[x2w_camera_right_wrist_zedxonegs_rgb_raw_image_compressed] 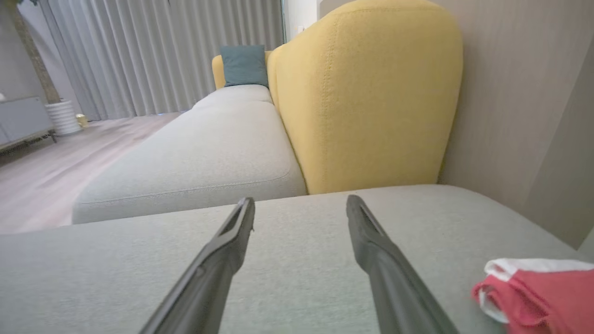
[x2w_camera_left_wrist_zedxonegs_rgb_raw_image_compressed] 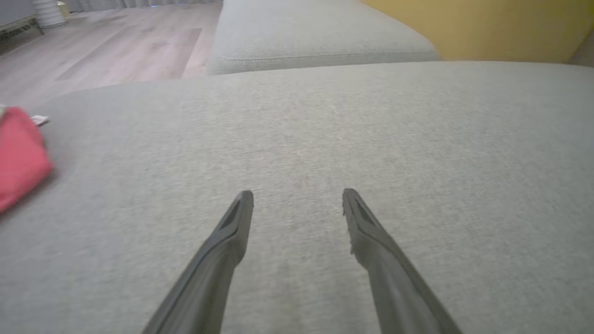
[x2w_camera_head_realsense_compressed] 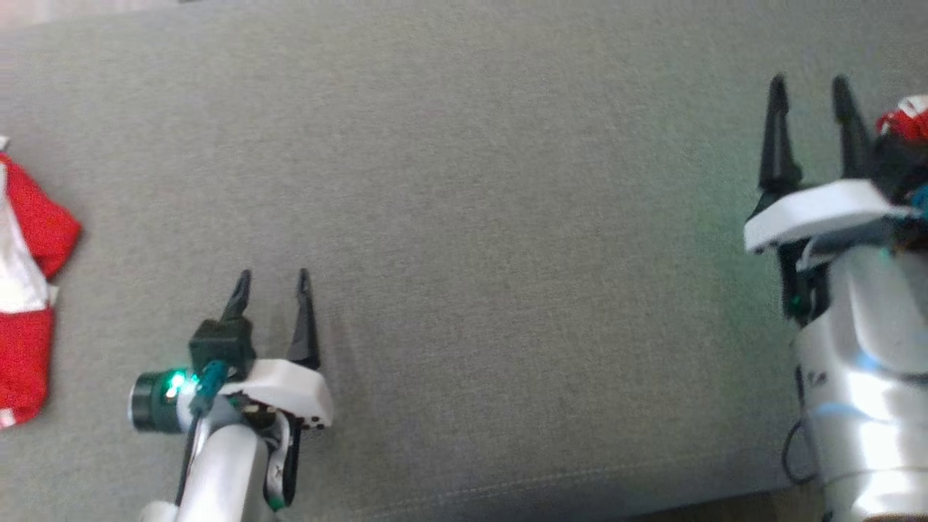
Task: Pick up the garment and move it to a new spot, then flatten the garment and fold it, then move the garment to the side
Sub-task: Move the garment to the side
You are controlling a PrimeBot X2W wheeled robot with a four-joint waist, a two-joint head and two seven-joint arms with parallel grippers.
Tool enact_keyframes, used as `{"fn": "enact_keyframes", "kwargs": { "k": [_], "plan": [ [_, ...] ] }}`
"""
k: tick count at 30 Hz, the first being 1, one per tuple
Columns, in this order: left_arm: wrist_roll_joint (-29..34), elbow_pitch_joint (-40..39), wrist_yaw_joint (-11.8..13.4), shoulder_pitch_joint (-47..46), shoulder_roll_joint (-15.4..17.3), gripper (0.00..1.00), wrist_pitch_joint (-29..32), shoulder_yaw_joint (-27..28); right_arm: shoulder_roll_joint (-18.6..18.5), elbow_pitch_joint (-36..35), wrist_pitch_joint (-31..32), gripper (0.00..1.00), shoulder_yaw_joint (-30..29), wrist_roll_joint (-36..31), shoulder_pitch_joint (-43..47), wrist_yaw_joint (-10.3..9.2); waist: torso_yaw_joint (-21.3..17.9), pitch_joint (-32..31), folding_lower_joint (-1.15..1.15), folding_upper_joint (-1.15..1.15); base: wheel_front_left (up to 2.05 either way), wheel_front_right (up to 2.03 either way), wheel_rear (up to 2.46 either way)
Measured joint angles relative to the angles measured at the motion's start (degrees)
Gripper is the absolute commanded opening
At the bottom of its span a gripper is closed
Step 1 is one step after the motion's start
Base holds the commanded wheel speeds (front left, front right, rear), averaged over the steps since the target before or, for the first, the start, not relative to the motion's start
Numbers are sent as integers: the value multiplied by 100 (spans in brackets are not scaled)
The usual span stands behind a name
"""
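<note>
The right pincer (x2w_camera_head_realsense_compressed: 808, 83) stands wide with nothing between its fingers, and the garment (x2w_camera_right_wrist_zedxonegs_rgb_raw_image_compressed: 543, 297) lies just beside it, on its right, free on the sofa cushion (x2w_camera_head_realsense_compressed: 464, 217). We see a rumpled red bundle with a white edge, soft and limp, not spread flat. We judge the set-down done and the arms drawing back. The left pincer (x2w_camera_head_realsense_compressed: 274, 275) gapes wide too, holding nothing, well apart from the garment. A second red-and-white cloth (x2w_camera_head_realsense_compressed: 36, 225) lies at the far left; we cannot tell how it relates. The cushion is flat, grey and closely woven, and behind it rises a rounded yellow backrest (x2w_camera_right_wrist_zedxonegs_rgb_raw_image_compressed: 366, 93).
</note>
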Motion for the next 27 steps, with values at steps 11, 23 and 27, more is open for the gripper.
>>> {"fn": "enact_keyframes", "kwargs": {
  "k": [11, 23, 27],
  "plan": [
    [-125, -103, 123, 403, -3, 100, 0, 303, 197, -70, 0, 100, 330, 210, 1098, 0, 492, -549, 0, 0, 0, 0, 0],
    [-178, -141, 166, 828, -2, 100, 0, 316, 247, -77, 1, 100, 697, 690, 1930, 0, 715, -1096, 0, 0, 0, 0, 0],
    [-177, -149, 166, 865, -2, 100, 0, 341, 271, -93, 1, 100, 761, 716, 2011, 0, 728, -1147, 0, 0, 0, 0, 0]
  ]
}}
